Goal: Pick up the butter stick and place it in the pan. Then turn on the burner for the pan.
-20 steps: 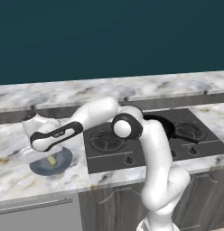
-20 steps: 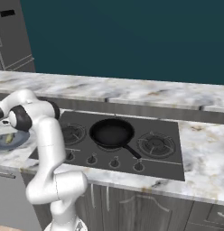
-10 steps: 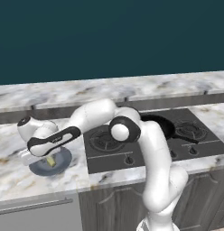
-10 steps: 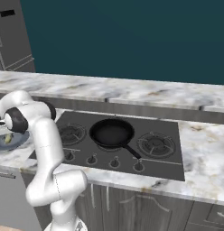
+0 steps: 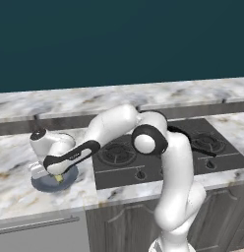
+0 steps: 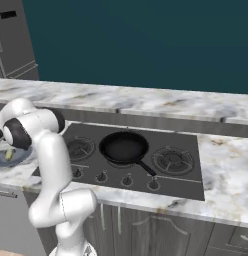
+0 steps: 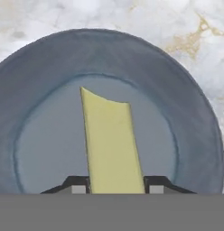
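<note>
The pale-yellow butter stick (image 7: 111, 144) lies on a blue-grey round plate (image 7: 186, 103) on the counter left of the stove. My gripper (image 7: 114, 187) is down over the plate, and its two dark fingertips (image 7: 77, 185) press against both sides of the stick's near end. From the left base view the hand (image 5: 49, 170) sits low on the plate (image 5: 69, 178), with a bit of butter (image 5: 59, 179) showing beneath it. The black pan (image 6: 123, 147) rests on the stove's middle burner, handle pointing toward the front right.
The black cooktop (image 6: 186, 175) has a row of knobs (image 6: 127, 180) along its front edge. A raised marble ledge (image 6: 146, 100) runs behind the counter. A grey fridge (image 6: 13, 40) stands at the far left. My arm stretches across the left burners.
The hand has sunk lower onto the plate and the fingers have closed from wide apart onto the butter stick. Pan and plate have not moved.
</note>
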Motion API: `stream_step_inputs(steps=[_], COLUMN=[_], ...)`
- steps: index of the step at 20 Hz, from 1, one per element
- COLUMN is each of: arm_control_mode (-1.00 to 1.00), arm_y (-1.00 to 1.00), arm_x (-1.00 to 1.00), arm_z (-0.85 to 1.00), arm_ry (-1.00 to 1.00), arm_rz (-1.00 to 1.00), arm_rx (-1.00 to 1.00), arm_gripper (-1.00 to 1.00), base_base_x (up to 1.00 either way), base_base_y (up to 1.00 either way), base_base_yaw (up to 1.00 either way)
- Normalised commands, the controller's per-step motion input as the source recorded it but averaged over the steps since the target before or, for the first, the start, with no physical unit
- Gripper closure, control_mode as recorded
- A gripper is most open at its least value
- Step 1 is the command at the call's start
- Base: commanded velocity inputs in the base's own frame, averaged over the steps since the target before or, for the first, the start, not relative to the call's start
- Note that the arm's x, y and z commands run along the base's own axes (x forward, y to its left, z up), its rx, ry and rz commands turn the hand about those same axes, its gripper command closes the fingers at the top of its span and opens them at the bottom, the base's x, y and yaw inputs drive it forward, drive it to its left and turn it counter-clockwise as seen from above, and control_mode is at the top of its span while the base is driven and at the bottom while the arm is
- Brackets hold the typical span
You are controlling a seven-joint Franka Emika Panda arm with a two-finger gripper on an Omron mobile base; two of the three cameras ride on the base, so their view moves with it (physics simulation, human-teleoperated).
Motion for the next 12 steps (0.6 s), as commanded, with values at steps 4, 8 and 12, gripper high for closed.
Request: stream_step_inputs(steps=[4, 8, 12], arm_control_mode=[-1.00, -1.00, -1.00], arm_y=[-0.35, -0.31, -0.27], arm_x=[-0.07, -0.04, -0.06], arm_z=[0.38, 0.68, 0.72], arm_ry=[-0.03, -0.05, -0.03], arm_rz=[0.00, 0.00, 0.00], arm_rx=[0.03, 0.00, 0.00], arm_gripper=[1.00, 1.00, 1.00], base_base_x=[0.00, 0.00, 0.00], base_base_y=[0.00, 0.00, 0.00], base_base_yaw=[0.00, 0.00, 0.00])
